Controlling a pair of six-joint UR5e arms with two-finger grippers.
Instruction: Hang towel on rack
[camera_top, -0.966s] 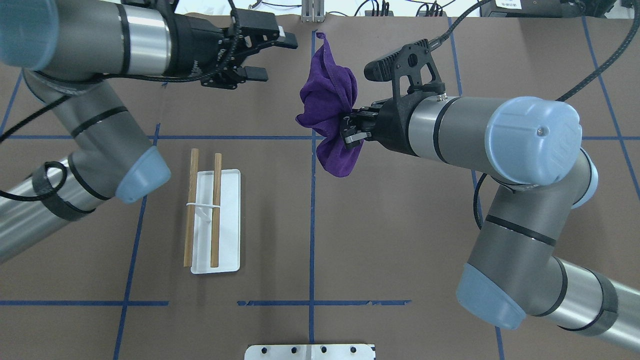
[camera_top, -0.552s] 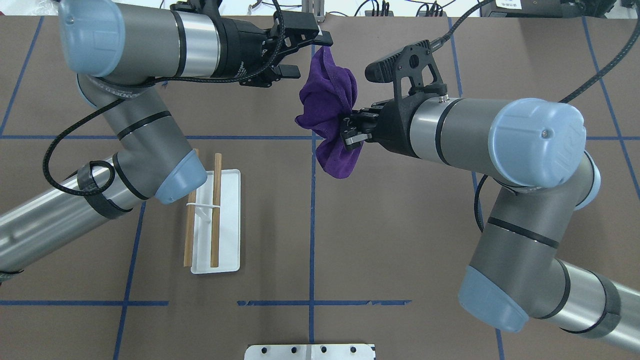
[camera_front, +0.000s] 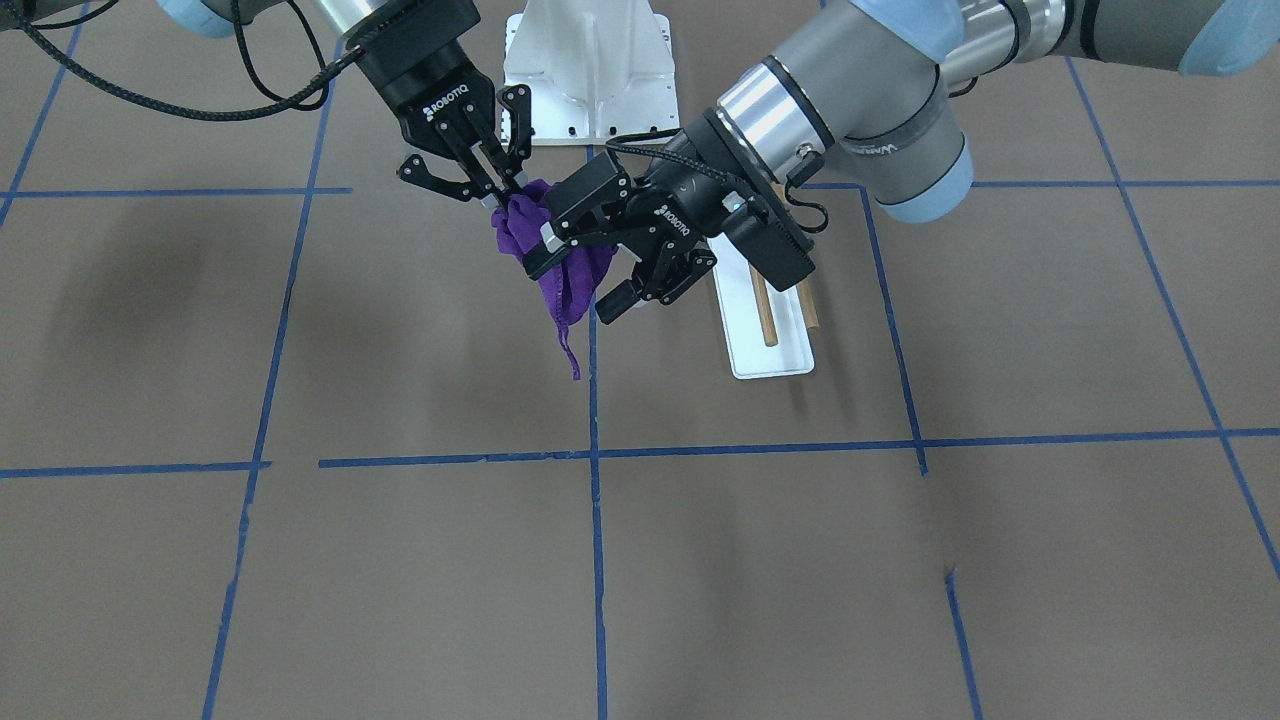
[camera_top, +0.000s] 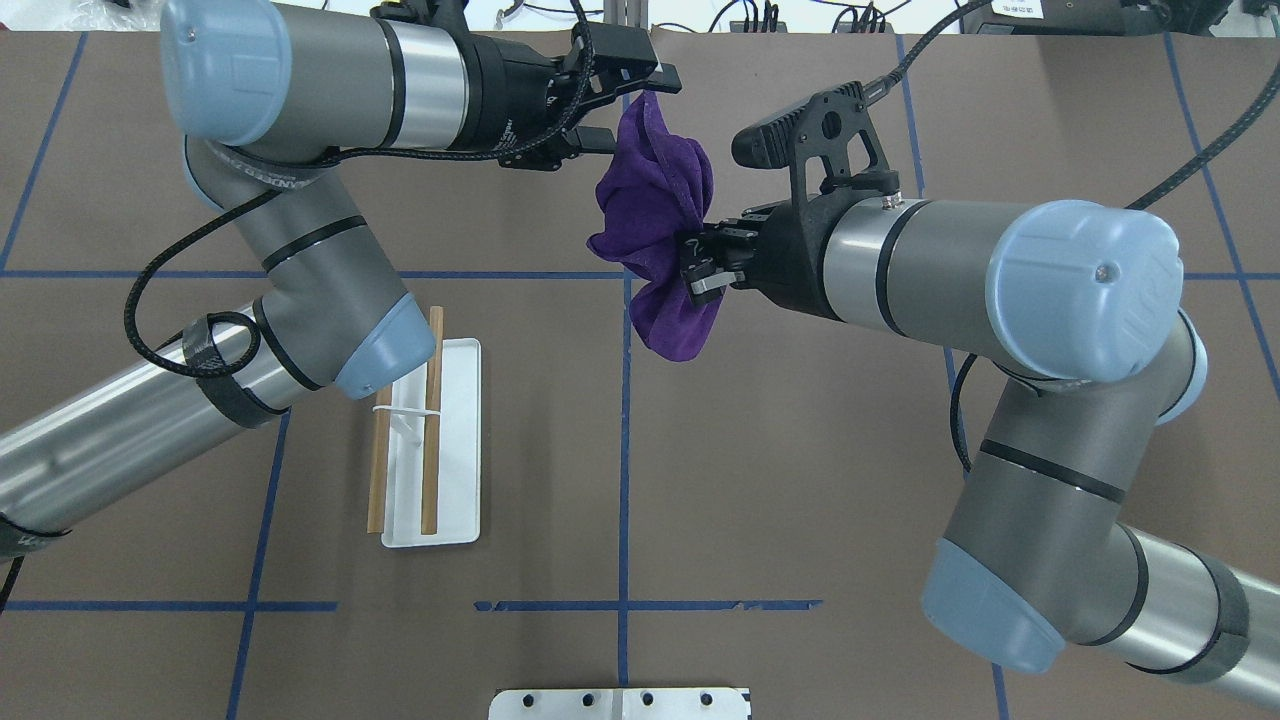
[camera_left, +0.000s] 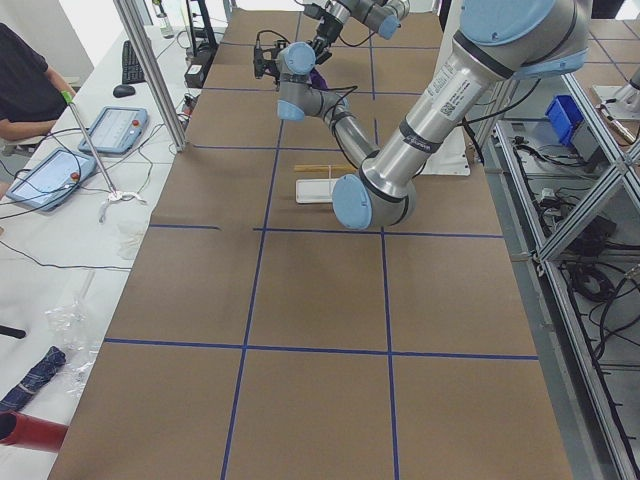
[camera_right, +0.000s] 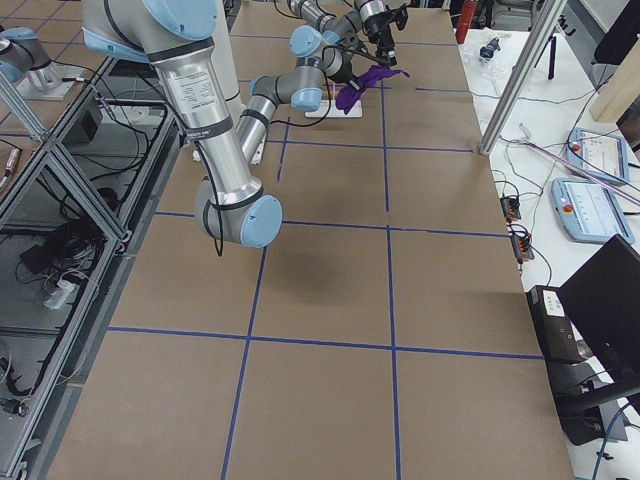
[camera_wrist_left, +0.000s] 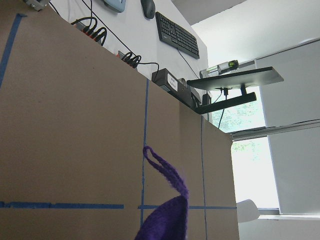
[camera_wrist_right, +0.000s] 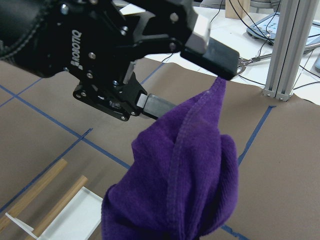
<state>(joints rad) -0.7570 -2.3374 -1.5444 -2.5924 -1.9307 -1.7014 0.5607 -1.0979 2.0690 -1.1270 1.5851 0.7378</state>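
Overhead exterior, left arm (camera_top: 300, 260) covering rack (camera_top: 460, 450) corner

This is a robotics research lab, set up as a test cell. Two grey industrial arms, the left arm (camera_top: 320, 90) and the right arm (camera_top: 930, 260), stand on a white bolted pedestal (camera_front: 590, 60). The left gripper (camera_top: 635, 108) and the right gripper (camera_top: 693, 265) are black two-finger units stamped ROBOTIQ. The worktop (camera_top: 800, 450) is covered in brown paper and marked into squares with blue tape (camera_top: 624, 450). Aluminium frame posts (camera_left: 150, 70) stand at its edge. A white side bench holds touch-screen teach pendants (camera_left: 113, 128), a keyboard (camera_left: 131, 62) and a dark screen (camera_right: 605, 300). A seated person (camera_left: 25, 75) is at that bench. Loose cables (camera_right: 60, 250) lie in the open frame beside the worktop.
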